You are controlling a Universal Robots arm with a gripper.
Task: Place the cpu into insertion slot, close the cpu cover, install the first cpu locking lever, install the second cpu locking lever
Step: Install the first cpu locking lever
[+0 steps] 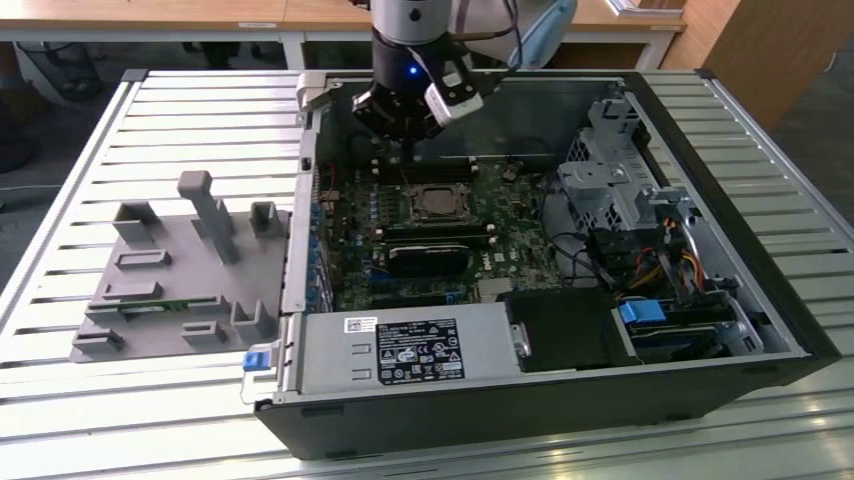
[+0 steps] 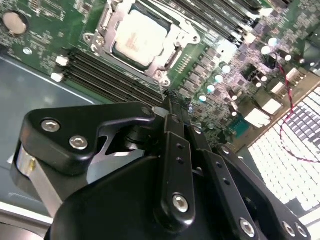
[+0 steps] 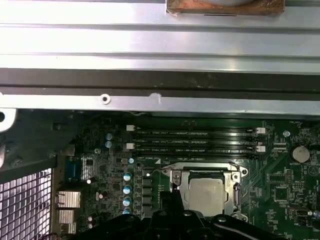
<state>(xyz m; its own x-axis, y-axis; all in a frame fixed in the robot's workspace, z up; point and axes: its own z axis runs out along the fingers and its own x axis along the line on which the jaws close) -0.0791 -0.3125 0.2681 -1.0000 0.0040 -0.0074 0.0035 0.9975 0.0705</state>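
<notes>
The cpu (image 1: 434, 203) (image 2: 139, 37) (image 3: 207, 195) lies flat in the insertion slot on the green motherboard and hides the recess. The silver cpu cover (image 2: 170, 56) (image 3: 176, 179) is down around it, its window framing the chip's metal top. A thin wire lever (image 3: 200, 167) runs along one edge of the cover. My gripper (image 1: 404, 165) (image 2: 167, 96) (image 3: 167, 196) hangs just above the board beside the socket, on the side toward the memory slots. Its fingers are shut with nothing between them.
Long black memory slots (image 3: 195, 140) (image 2: 107, 70) lie between the socket and the case's metal wall (image 3: 160, 50). In the exterior view a grey fixture tray (image 1: 174, 270) sits at the left, the power supply (image 1: 400, 350) at the front and the drive cage (image 1: 614, 190) at the right.
</notes>
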